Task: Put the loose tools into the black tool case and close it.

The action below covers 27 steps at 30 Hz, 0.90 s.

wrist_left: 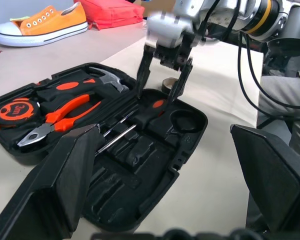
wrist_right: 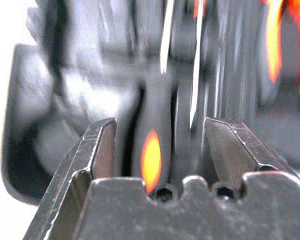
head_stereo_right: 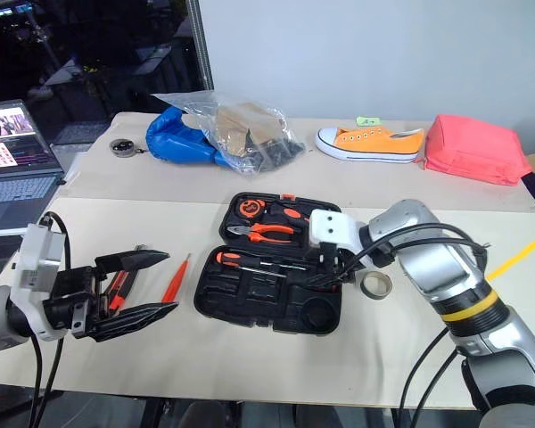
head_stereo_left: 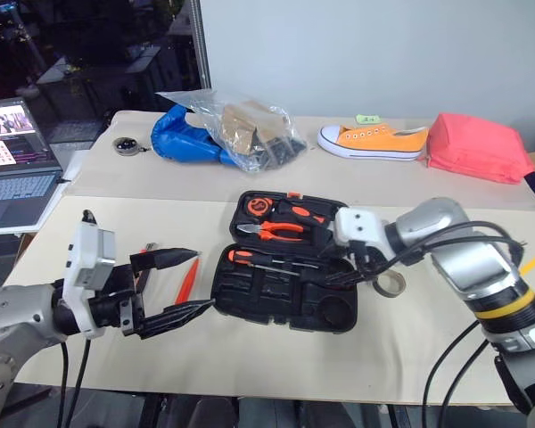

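The black tool case [head_stereo_left: 285, 272] lies open on the table [head_stereo_left: 250, 357], between the two grippers. A screwdriver [wrist_left: 140, 117] rests in its front half, directly under the right gripper [wrist_left: 162, 90], whose fingers stand apart on either side of the handle without gripping it. The tape ring [head_stereo_right: 374, 284] lies just beside that gripper, outside the case. The left gripper [head_stereo_right: 134, 285] hovers spread wide and empty, with the slim orange tool [head_stereo_right: 176, 279] and another screwdriver [head_stereo_right: 118, 287] close by.

Utility knife [head_stereo_right: 116, 287] behind left fingers [head_stereo_right: 129, 260]
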{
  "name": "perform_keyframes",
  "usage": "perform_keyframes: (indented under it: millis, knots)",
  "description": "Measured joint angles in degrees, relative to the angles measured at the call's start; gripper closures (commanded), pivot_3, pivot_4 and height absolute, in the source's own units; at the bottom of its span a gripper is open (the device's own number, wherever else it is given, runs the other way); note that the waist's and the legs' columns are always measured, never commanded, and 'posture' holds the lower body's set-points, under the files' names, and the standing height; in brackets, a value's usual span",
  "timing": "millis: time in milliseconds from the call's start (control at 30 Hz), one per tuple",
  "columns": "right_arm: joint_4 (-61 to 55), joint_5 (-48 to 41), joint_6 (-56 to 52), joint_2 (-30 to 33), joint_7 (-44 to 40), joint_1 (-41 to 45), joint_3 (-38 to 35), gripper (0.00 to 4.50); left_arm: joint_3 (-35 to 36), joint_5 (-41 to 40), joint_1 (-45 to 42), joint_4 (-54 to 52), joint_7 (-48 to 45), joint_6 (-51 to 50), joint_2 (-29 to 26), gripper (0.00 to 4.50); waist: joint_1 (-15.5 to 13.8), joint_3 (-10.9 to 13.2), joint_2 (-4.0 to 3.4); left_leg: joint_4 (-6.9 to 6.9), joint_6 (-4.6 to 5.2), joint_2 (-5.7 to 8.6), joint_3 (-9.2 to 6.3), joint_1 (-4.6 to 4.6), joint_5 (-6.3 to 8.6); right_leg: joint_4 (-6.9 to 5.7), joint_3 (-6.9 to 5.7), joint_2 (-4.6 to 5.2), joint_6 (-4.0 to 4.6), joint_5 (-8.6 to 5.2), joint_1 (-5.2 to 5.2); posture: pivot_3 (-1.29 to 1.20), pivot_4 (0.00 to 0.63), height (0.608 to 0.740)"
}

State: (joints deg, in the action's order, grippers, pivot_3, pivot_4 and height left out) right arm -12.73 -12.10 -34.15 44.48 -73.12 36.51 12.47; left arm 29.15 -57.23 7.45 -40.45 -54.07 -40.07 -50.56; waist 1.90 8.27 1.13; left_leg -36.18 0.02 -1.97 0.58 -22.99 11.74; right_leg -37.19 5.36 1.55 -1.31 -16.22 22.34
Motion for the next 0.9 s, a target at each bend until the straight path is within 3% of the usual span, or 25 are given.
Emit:
perform_keyframes:
  millis: [133, 233, 400, 733, 900]
  knots:
    - [-3.77, -3.81, -2.79, -4.52, 6.74, -6.28, -5.22, 3.74, -0.29, 1.09, 0.58, 0.03, -0.76, 0.61, -0.01, 0.00, 0.16, -0.01, 0.02, 0.01, 0.00, -0.01, -0.02, 0.05, 0.00, -0.02, -0.01, -0.02, 0.00, 0.00, -0.06, 0.00, 0.150, 0.740]
    - [-4.84, -3.20, -2.24, -8.48, 13.48, -12.39, -5.90, 4.44, -0.32, 1.44, 1.30, -0.03, -1.23, 1.25, -0.01, 0.00, 0.32, -0.01, 0.01, 0.03, 0.00, 0.01, 0.01, 0.04, 0.00, -0.04, 0.04, -0.01, 0.00, 0.00, -0.01, 0.00, 0.150, 0.740]
    - [-3.87, 4.74, 6.40, -12.46, 24.60, -19.55, -3.13, 4.44, -0.33, 1.87, 1.66, 0.07, -1.56, 1.53, -0.01, 0.00, 0.71, -0.01, 0.01, 0.01, -0.01, 0.03, 0.10, 0.09, -0.01, -0.03, 0.10, -0.04, -0.01, 0.00, -0.04, 0.00, 0.150, 0.740]
    - [3.81, 17.83, 26.31, -10.20, 28.44, -21.05, 5.34, 4.44, -0.41, 2.39, 2.21, 0.12, -1.45, 1.94, 0.01, 0.00, 0.74, -0.47, 0.58, 0.15, -0.02, -0.10, 0.41, 0.96, 0.00, 0.01, 0.14, -0.14, 0.02, -0.18, -0.75, 0.00, 0.150, 0.740]
    - [5.99, 12.91, 30.43, -14.23, 29.82, -23.99, 1.13, 4.44, 0.03, 4.45, 5.65, -0.04, 2.00, 2.69, 3.04, 0.00, 0.60, -0.45, 0.69, 0.18, -0.03, -0.42, 0.34, 1.25, 0.00, 0.07, 0.17, -0.12, -0.06, -0.31, -1.08, 0.00, 0.150, 0.740]
